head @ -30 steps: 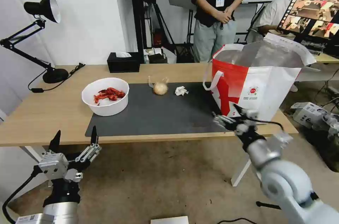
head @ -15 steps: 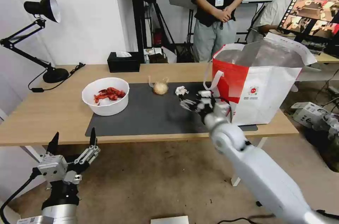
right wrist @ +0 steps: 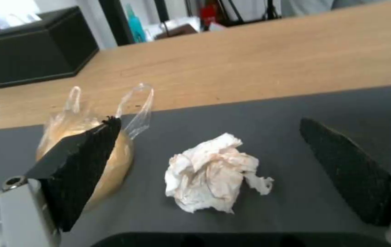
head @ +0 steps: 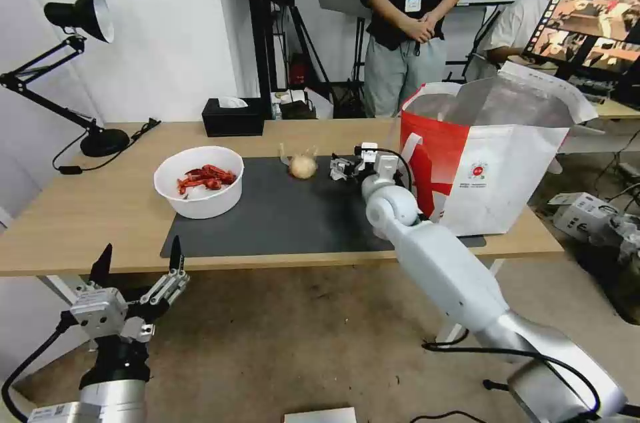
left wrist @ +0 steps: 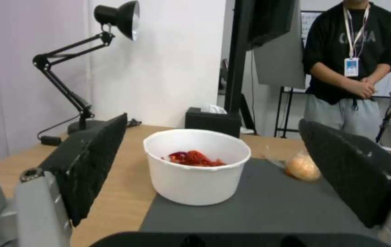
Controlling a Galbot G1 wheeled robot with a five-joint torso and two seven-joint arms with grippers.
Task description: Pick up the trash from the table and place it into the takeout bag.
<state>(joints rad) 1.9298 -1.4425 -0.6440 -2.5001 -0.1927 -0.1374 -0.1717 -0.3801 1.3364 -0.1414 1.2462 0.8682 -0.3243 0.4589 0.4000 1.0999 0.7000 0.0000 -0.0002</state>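
The right end effector point(right wrist: 214, 171) hangs open around the crumpled tissue point(right wrist: 216, 173), just beside the takeout bag point(head: 493, 163). It should probably descend straight, avoiding the wrapped ball point(right wrist: 90, 151). The left end effector point(head: 137, 273), open, waits far from the bag

Bright, even indoor light, soft shadows only. Head view bows straight lines toward the edges. Mild glare on the silver foil lining of the red-and-white takeout bag point(head: 497, 106). Right wrist view: near black finger pads point(right wrist: 83, 161) soft, background blurry.

White bowl point(left wrist: 197, 166) of red shells between spread left claw point(left wrist: 222, 171) fingers.
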